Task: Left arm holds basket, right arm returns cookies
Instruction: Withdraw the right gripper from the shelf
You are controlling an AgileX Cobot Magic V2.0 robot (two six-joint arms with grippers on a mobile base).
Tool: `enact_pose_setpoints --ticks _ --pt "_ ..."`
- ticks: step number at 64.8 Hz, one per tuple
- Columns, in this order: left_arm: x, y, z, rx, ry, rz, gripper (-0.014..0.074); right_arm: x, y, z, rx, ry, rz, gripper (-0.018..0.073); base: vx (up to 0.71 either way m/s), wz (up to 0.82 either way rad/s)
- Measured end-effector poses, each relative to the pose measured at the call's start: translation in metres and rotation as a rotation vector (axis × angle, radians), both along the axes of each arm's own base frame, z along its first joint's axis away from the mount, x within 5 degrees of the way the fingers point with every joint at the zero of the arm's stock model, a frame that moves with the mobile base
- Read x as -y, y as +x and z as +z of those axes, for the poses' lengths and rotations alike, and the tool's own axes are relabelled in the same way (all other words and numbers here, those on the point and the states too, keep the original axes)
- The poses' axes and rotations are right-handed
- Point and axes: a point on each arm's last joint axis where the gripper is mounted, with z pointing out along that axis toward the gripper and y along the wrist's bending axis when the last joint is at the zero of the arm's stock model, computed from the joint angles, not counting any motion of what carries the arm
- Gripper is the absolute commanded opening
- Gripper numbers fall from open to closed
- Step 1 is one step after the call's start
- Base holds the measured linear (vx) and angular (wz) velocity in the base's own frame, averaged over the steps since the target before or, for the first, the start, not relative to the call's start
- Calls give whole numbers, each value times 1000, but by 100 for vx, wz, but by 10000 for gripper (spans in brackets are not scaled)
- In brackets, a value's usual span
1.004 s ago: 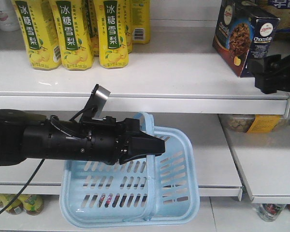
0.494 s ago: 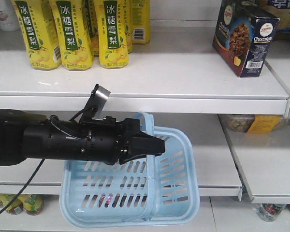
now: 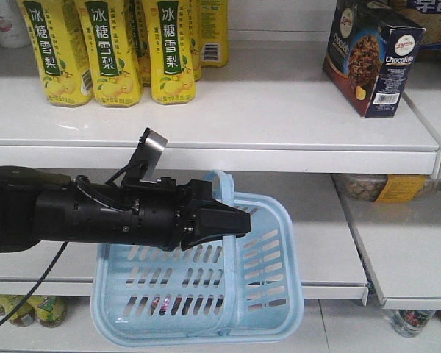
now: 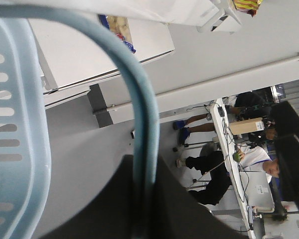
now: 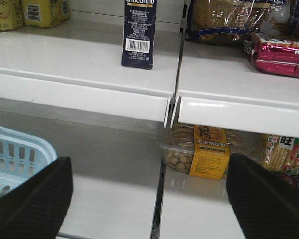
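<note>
Cookies are stood upright on the upper shelf at 2 o'clock in the front view, angled, barcode side turned toward the shelf's right end; in the right wrist view the box sits just beside the seam between two shelf boards, set back from the front lip. Open shelf surface is seen to its left, up to the yellow bottles at 11 o'clock. Nothing is touching the box.

Basket is hung in front of the lower shelf at 6 o'clock, tilted, its hoop handle raised. The handle is clamped by the left gripper; in the left wrist view the hoop is seen running down between the dark jaws, which are closed around it. Left arm is held roughly horizontal, entering from 9 o'clock, silver tab on top.

Right gripper is out of the front view; in its own camera the two fingers are spread wide at 7 and 5 o'clock, holding nothing, facing the lower shelf, with the basket corner at 8 o'clock.
</note>
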Motion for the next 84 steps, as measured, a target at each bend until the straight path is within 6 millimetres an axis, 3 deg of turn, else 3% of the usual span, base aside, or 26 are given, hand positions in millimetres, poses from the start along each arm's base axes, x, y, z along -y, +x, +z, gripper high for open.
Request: enact_pose_setpoints --ticks 9,22,44,53,71,84 --pt "0 0 0 0 0 0 -3 1 -7 -32 38 5 3 591 0 0" --pt "0 0 0 0 0 0 -3 -1 -1 -61 44 7 8 591 0 0" --pt "0 0 0 0 0 0 -3 -1 2 -71 51 11 9 555 0 0" --pt "0 0 0 0 0 0 -3 -1 2 -70 63 13 10 429 0 0" --pt "0 0 0 0 0 0 -3 -1 2 -69 69 13 10 -10 0 0" --pt "0 0 0 0 0 0 -3 -1 2 -69 69 13 10 -11 0 0"
